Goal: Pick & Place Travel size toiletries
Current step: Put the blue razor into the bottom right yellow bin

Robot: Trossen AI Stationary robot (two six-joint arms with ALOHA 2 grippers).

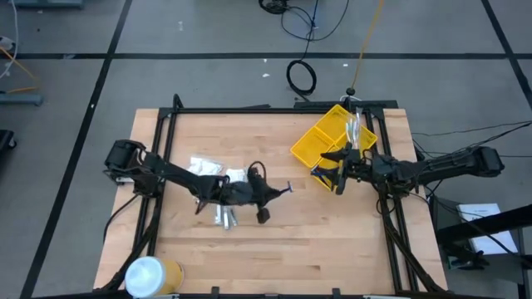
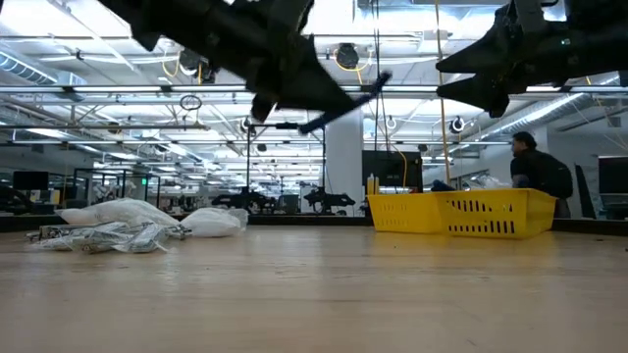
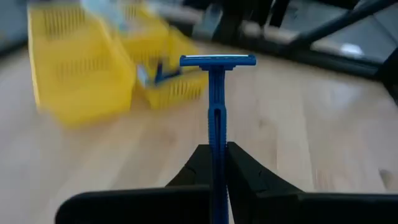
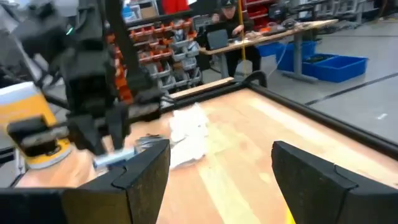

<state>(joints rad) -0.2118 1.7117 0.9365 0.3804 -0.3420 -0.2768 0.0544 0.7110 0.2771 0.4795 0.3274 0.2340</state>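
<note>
1. Across the wooden table (image 1: 332, 241), largest first: the yellow bin (image 1: 320, 141) sits at the far right corner, the pile of white packets & silvery tubes (image 1: 212, 170) lies well left of the bin, and the white-and-yellow cylinder (image 1: 150, 276) stands at the near left corner.
2. Risks: the blue razor (image 3: 216, 112) is pinched only at its thin handle, so it could twist or slip w/ a fast swing toward the bin. The right gripper (image 1: 339, 176) hangs just at the bin's near edge, so the arms could clash if both crowd it.
3. Left gripper (image 3: 214, 171): above the table between pile & bin, jaws clamped tight on the razor handle, head pointing at the bin.
4. Right gripper: jaws wide apart, holding nothing.
</note>
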